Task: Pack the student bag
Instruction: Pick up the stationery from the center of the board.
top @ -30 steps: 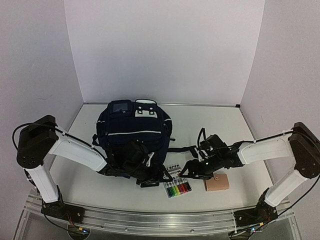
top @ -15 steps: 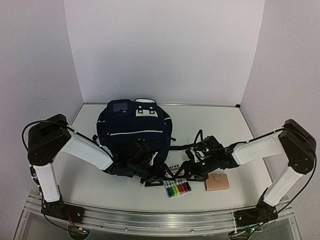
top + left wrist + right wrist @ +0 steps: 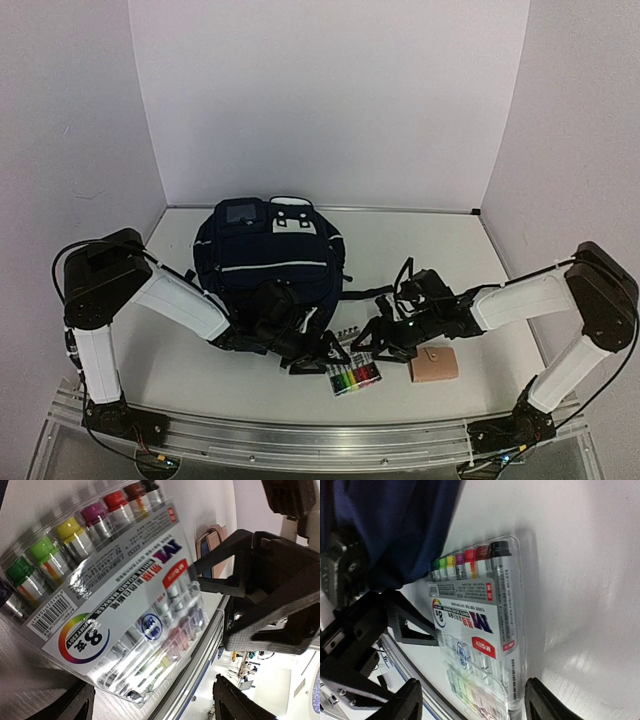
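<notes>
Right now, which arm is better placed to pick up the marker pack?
Probably the right. The right gripper straddles the marker pack squarely across its width, jaws open; the left gripper meets it at a skewed angle, beside the bag.

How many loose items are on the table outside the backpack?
2: a marker pack just in front of the backpack, a tan pouch right of it. Others may be hidden.

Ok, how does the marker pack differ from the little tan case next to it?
The marker pack is clear plastic showing a row of multicoloured caps; the tan case is plain and opaque. The marker pack lies nearer the student bag, the tan case farther right. Both lie flat on the table, unpacked.
</notes>
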`<action>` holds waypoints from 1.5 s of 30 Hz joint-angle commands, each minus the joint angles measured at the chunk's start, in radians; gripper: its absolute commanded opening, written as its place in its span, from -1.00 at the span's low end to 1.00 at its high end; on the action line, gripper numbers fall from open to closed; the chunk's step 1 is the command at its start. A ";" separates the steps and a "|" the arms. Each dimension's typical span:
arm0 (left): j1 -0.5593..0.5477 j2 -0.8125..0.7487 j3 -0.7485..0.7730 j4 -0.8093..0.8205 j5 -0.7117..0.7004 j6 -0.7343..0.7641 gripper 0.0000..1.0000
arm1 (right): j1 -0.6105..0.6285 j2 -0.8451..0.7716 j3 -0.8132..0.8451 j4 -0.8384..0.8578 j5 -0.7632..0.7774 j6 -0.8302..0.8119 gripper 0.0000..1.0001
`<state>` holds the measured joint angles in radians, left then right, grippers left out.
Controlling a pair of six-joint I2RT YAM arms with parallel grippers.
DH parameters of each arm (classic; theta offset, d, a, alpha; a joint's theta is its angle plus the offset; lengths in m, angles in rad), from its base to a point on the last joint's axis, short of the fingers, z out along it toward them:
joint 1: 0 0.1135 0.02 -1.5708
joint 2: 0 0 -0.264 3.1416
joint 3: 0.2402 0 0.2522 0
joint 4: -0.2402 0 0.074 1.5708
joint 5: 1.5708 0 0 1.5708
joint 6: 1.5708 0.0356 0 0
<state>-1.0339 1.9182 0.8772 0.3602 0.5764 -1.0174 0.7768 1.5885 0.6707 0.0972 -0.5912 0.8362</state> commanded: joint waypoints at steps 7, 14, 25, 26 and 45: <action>0.018 0.055 0.003 -0.065 0.021 -0.022 0.61 | 0.012 -0.058 -0.033 0.120 -0.066 0.046 0.00; 0.018 0.048 -0.004 -0.052 0.019 -0.021 0.56 | 0.013 0.023 -0.018 0.088 -0.020 -0.010 -0.09; 0.018 -0.033 -0.023 -0.054 -0.032 0.037 0.57 | 0.013 -0.083 0.001 0.064 0.061 -0.010 -1.00; 0.018 -0.056 -0.031 -0.057 -0.050 0.056 0.59 | 0.013 -0.104 0.006 0.035 0.085 -0.011 -1.00; 0.124 -0.466 0.294 -0.859 -0.617 0.822 0.80 | 0.011 -0.473 0.130 -0.323 0.313 0.003 -1.00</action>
<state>-0.9315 1.4109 1.0896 -0.2734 0.2934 -0.4378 0.7860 1.1416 0.7631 -0.2060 -0.2999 0.8244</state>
